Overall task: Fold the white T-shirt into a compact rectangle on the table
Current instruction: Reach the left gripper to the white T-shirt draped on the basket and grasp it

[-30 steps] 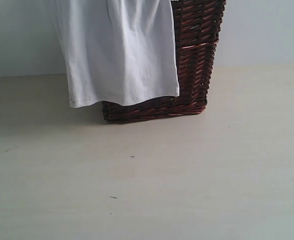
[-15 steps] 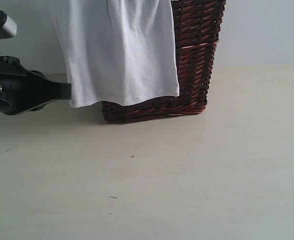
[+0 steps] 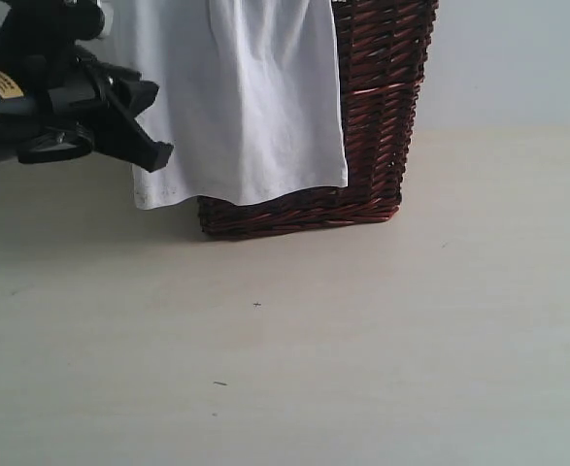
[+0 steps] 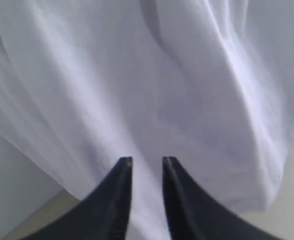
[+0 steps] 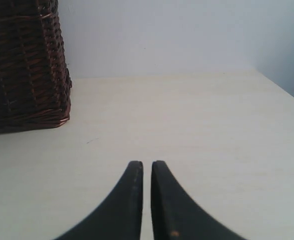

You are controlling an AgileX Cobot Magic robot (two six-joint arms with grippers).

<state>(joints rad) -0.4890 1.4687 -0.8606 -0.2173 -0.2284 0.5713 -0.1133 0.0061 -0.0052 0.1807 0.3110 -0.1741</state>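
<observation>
White cotton, soft and light, the white T-shirt (image 3: 236, 97) would probably sag and slip rather than keep a shape; its lower hem corners looked the best hold. It hung plain and creased down the dark wicker basket (image 3: 382, 116), hem clear of the surface (image 3: 362, 340). The left tool (image 4: 147, 161) stood slightly parted before the cloth, gripping nothing. The right tool (image 5: 147, 164) was all but closed, empty.

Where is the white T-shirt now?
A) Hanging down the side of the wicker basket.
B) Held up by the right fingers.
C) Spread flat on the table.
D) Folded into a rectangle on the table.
A: the white T-shirt drapes down the wicker basket, its hem ending short of the basket's base.
</observation>
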